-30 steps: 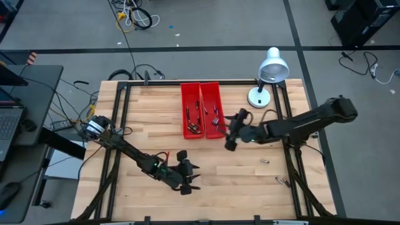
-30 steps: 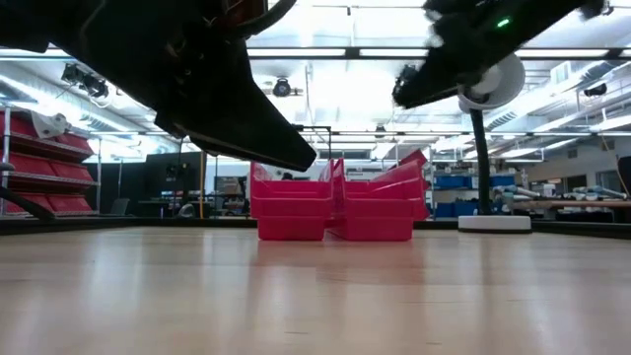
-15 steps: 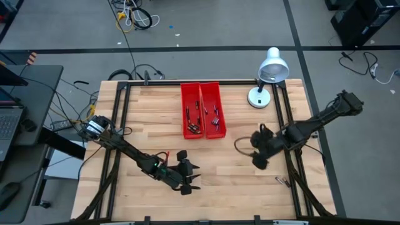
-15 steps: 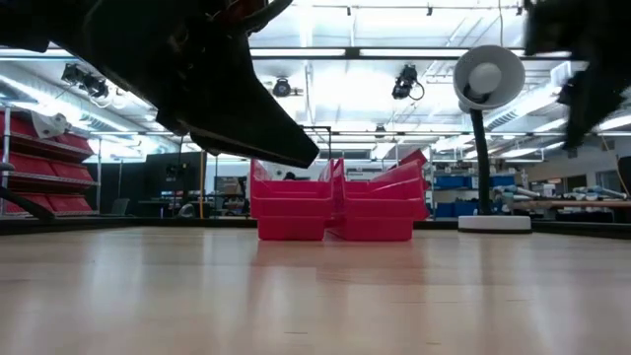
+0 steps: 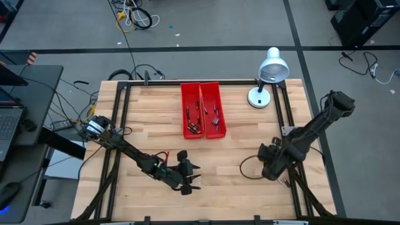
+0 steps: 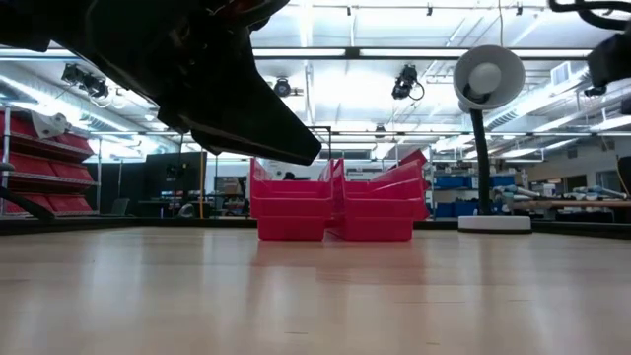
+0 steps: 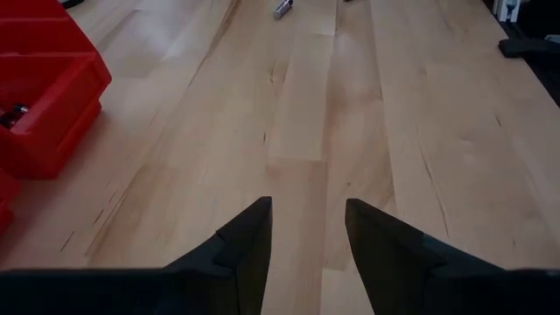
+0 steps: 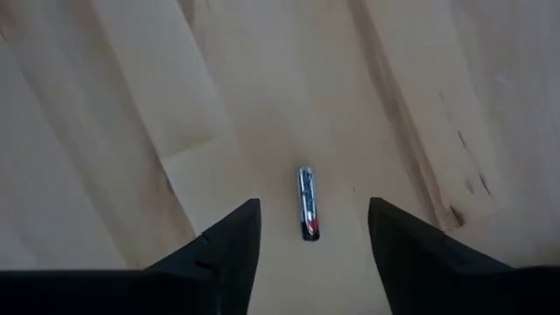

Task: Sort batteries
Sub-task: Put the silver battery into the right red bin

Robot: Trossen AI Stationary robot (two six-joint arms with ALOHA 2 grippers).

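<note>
Right gripper [image 8: 311, 229]: you've swung it from the red bins [image 5: 203, 110] to the table's right front; fingers spread astride one battery [image 8: 307, 203] lying flat.
Left gripper [image 7: 308, 227]: unchanged, parted, empty, front centre.
Other batteries [image 5: 195, 119]: in the bins.

Right gripper [image 8: 311, 227] hangs low with fingers parted; left gripper [image 7: 306, 229] hovers, fingers apart.

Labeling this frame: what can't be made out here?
- High view: right gripper covers the battery under it.
- High view: batteries in the red bins too small to count or type.
- Low view: left gripper cut off by the top edge.
</note>
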